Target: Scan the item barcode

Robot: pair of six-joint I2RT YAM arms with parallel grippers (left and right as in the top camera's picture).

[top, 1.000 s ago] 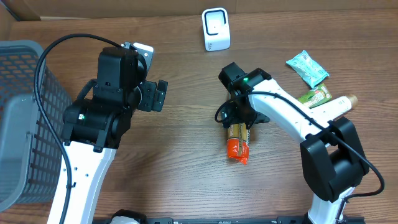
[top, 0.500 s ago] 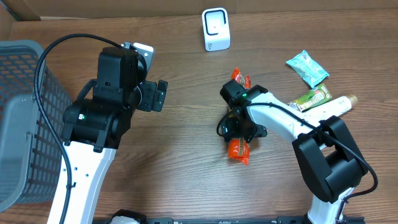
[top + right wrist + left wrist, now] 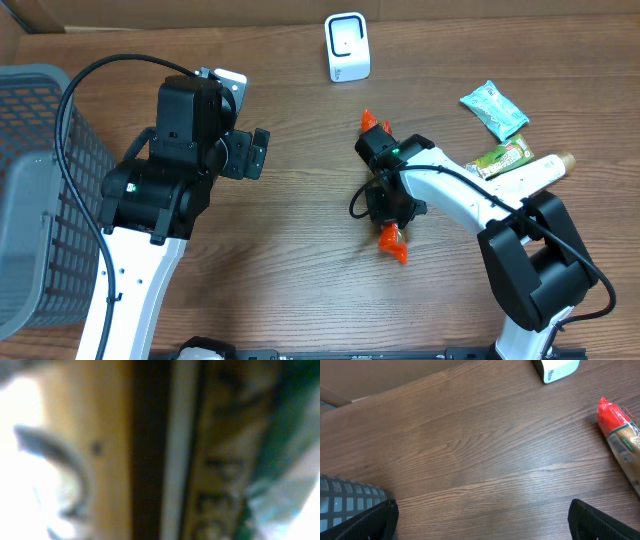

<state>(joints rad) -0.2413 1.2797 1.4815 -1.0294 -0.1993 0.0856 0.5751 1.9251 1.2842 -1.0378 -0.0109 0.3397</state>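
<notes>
Clamping the orange-ended tan snack packet (image 3: 392, 241) mid-length is the right pincer (image 3: 389, 205), while the left pincer (image 3: 253, 153) gapes wide, empty.

Reaches the right arm (image 3: 455, 190) from its base at the near right, leftward and far toward the middle, wrist bent down. Keeps the right gripper (image 3: 388, 205) low, closed on the packet (image 3: 393, 240), fingers hidden under the wrist. Holds the left arm (image 3: 150, 200) folded high at the left, with the left gripper (image 3: 247, 152) aimed rightward, jaws spread wide, fingers (image 3: 375, 517) dark at the wrist view's lower corners.
</notes>
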